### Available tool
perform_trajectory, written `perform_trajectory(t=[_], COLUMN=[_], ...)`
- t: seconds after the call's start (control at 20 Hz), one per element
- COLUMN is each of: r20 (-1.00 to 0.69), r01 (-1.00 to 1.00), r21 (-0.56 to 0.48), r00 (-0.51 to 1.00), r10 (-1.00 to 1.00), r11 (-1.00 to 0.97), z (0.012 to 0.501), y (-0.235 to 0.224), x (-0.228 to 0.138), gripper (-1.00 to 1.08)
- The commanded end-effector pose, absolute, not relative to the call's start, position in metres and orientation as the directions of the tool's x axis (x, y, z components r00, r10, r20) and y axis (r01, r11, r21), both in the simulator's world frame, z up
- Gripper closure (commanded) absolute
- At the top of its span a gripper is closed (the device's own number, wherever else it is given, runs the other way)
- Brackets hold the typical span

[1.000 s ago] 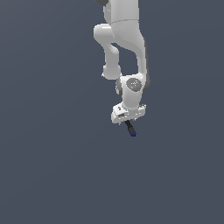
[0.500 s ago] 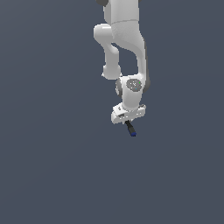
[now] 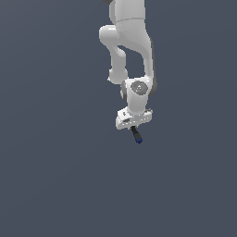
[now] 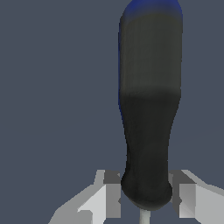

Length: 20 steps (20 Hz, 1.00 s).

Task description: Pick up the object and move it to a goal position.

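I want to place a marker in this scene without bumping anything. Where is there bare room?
The grey ground is bare on both sides of the arm and all below the black stick, which hangs from the pincer. Only the strip under the arm is crowded.

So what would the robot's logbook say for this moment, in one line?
gripper: shut on black stick | stick: off the surface, blue tip pointing down | goal: not visible
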<state>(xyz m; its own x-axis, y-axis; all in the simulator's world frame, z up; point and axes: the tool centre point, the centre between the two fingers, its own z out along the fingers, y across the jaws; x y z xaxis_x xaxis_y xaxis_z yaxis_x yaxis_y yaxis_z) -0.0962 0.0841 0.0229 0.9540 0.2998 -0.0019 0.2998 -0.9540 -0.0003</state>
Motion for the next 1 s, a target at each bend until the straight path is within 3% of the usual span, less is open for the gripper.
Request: perform_trajectory(t=[0.0,0.4,0.95], r20=[0.0,-0.001,0.001], r01=[0.299,0.299,0.299], r21=[0.0,0.001,-0.002], r00=[0.954,0.954,0.954], r10=[0.299,0.299,0.299], r11=[-0.954,-0.954,-0.954], z=[0.03,0.067,0.144], y=[0.075,0.023,-0.082], x=[-0.098,-0.115,-0.147], gripper=[1.08,1.08,1.08])
